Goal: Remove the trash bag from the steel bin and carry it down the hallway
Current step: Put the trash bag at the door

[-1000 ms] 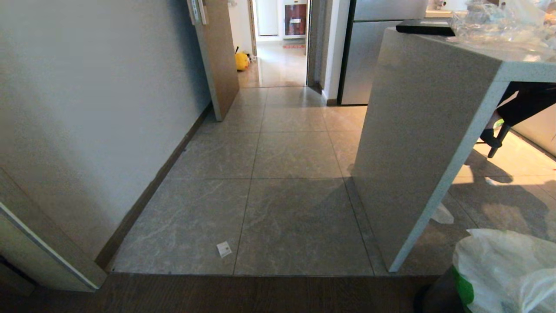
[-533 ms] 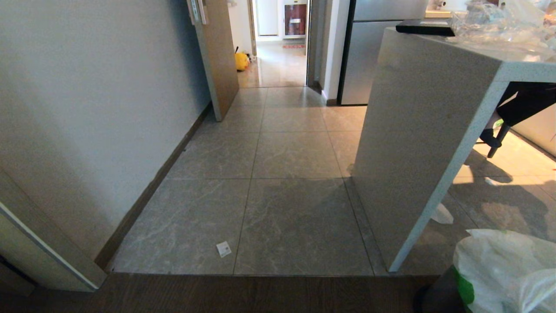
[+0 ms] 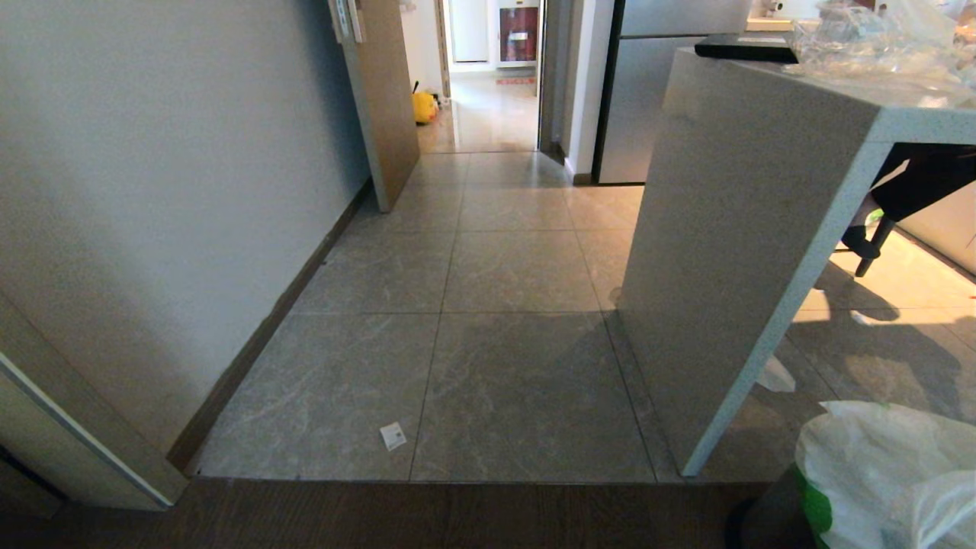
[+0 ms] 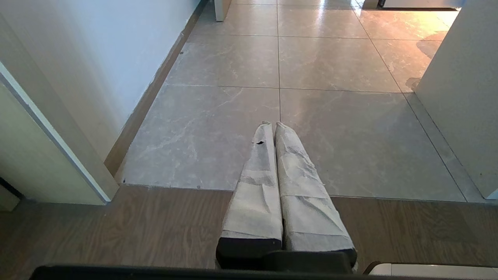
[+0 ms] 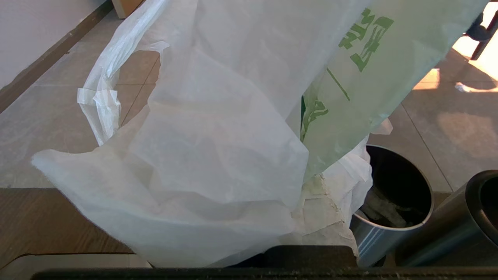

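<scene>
Ahead on the tiles: I see a grey stone counter (image 3: 732, 252) filling the right half of my path, its end panel reaching the floor.
Left edge: a pale wall (image 3: 152, 191) with dark skirting runs forward to an open wooden door (image 3: 381, 99).
Open room: I have a lane of grey tiled floor (image 3: 496, 351) between wall and counter, leading to a brighter doorway (image 3: 492, 84).
Small clutter: a white paper scrap (image 3: 393, 436) lies on the tiles near the wood-floor threshold.
Far things: a yellow object (image 3: 424, 107) sits beyond the door; a steel fridge (image 3: 648, 91) stands behind the counter.
Trash bag: the trash bag (image 5: 218, 155) hangs draped over my right gripper (image 5: 315, 229), whose fingers are pressed together on it; it shows at my lower right.
Steel bin: the steel bin (image 5: 393, 229) stands just beside and below the bag, its mouth uncovered.
Left gripper: my left gripper (image 4: 271, 126) has its wrapped fingers (image 4: 256, 186) pressed together, empty, above the threshold.
</scene>
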Motion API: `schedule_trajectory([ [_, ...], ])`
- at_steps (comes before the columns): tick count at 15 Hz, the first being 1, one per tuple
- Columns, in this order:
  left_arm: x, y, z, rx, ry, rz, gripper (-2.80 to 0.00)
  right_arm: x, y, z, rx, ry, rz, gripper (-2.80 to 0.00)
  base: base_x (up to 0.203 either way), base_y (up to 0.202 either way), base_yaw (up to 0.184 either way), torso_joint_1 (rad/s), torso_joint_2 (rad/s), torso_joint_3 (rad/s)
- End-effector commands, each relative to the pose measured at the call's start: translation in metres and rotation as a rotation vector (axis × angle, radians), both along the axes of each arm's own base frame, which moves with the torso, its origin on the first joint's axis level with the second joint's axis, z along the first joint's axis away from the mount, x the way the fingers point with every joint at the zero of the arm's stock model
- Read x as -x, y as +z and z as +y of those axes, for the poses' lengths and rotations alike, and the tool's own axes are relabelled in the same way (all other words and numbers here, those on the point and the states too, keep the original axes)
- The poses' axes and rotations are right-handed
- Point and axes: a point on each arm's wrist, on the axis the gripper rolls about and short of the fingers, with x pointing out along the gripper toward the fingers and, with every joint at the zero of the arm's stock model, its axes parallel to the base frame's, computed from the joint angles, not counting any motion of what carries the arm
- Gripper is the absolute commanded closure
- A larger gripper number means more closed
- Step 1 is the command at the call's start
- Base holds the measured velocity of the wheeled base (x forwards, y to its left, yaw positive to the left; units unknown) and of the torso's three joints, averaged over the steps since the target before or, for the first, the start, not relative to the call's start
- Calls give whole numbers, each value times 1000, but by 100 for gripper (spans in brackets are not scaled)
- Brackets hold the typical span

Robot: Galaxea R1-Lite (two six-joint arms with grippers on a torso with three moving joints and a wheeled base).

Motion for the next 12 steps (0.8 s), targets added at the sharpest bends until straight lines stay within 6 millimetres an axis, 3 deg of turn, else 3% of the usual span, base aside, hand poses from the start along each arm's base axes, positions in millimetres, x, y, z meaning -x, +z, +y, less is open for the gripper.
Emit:
schedule_trajectory([
  [1, 0, 0, 0, 0, 1, 0, 0, 0, 0, 0, 0, 1, 1, 0, 0, 0, 0, 0, 0, 0],
  [7, 0, 0, 0, 4, 1, 0, 0, 0, 0, 0, 0, 1, 1, 0, 12, 0, 0, 1, 1, 1],
  [12, 0, 0, 0, 4, 1, 0, 0, 0, 0, 0, 0, 1, 1, 0, 184, 0, 0, 3, -1, 2],
])
